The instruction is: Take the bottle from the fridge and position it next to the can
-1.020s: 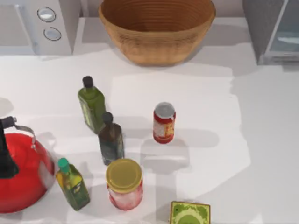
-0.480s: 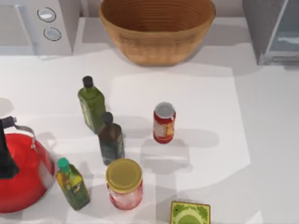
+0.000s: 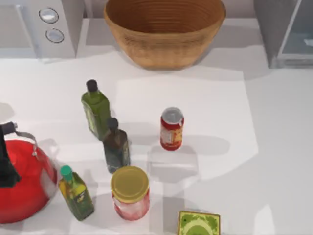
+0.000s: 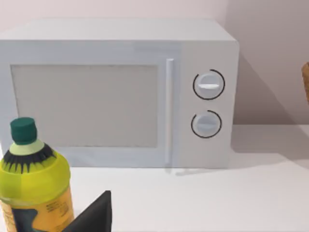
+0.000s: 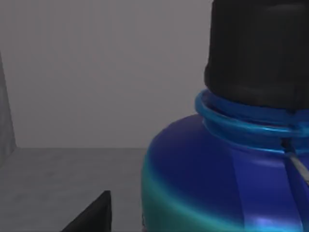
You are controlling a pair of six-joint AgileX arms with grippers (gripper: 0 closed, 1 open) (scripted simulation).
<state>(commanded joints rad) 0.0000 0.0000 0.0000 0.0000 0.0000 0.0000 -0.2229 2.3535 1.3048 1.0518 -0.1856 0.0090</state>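
The bottle (image 5: 227, 159) stands very close in the right wrist view, with a cyan body, blue shoulder and black screw cap, against the grey inner walls of the fridge (image 5: 96, 87). A dark part of my right gripper (image 5: 91, 215) shows just beside the bottle. In the top view the fridge (image 3: 274, 29) sits at the back right corner, grey with a pale glass front. The red can (image 3: 171, 128) with a silver top stands upright near the table's middle. My left gripper (image 4: 94, 217) is parked near the microwave (image 4: 120, 96).
A wicker basket (image 3: 164, 29) stands at the back centre and the microwave (image 3: 44, 24) at the back left. A green bottle (image 3: 96, 109), a dark bottle (image 3: 116, 146), a yellow-lidded jar (image 3: 130, 193), a small oil bottle (image 3: 76, 192), a red kettle (image 3: 22, 181) and a green box (image 3: 198, 224) crowd the left and front.
The shadow edges on the table's right side have shifted, and the pale streak on the fridge glass has faded. Nothing on the table has moved.
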